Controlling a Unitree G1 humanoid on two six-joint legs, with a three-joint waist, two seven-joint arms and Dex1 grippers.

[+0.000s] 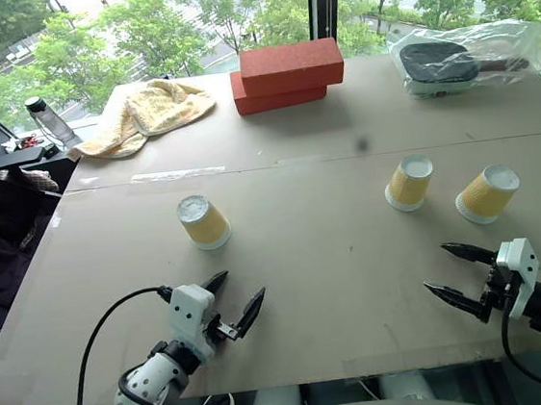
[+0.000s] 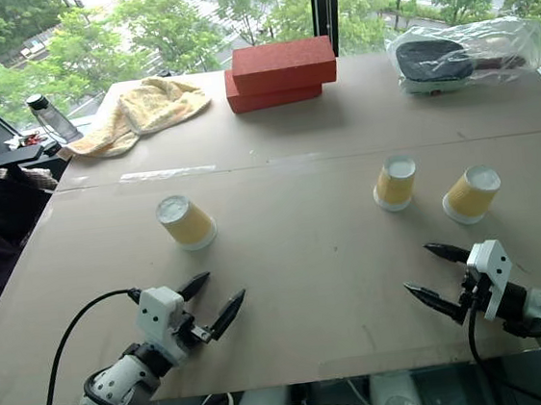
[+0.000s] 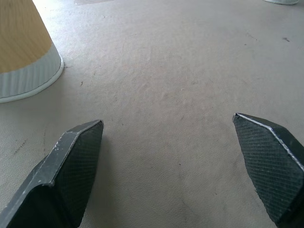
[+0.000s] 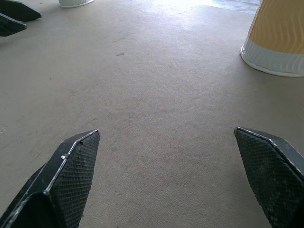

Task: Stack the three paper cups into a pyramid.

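Overhead, from the head camera, three paper cups stand upside down on the tan table, white bases up and wide rims on the surface, so each long axis runs roughly vertical. Left cup sits alone, just ahead of the left gripper; middle cup and right cup stand near each other but apart, ahead of the right gripper. As seen from above, the right cup's base leans toward the far right and the left cup's toward the far left. Both grippers hover low at the near edge with jaws spread wide, holding nothing. Bare tabletop lies between each gripper and its nearest cup, with nothing in the way. Along the far side are a yellow towel, two stacked red bricks and a plastic bag with a dark paddle-like thing inside; a bottle stands off the table's far left corner. Next, the left wrist view shows its two black fingers far apart over bare table, the left cup close ahead beside one of them, rim down and not touched; a sliver of another cup's rim shows far off. Last, the right wrist view has its fingers equally wide, a cup near one side, rim on the table, and across the table the left gripper's tips beside the left cup's rim
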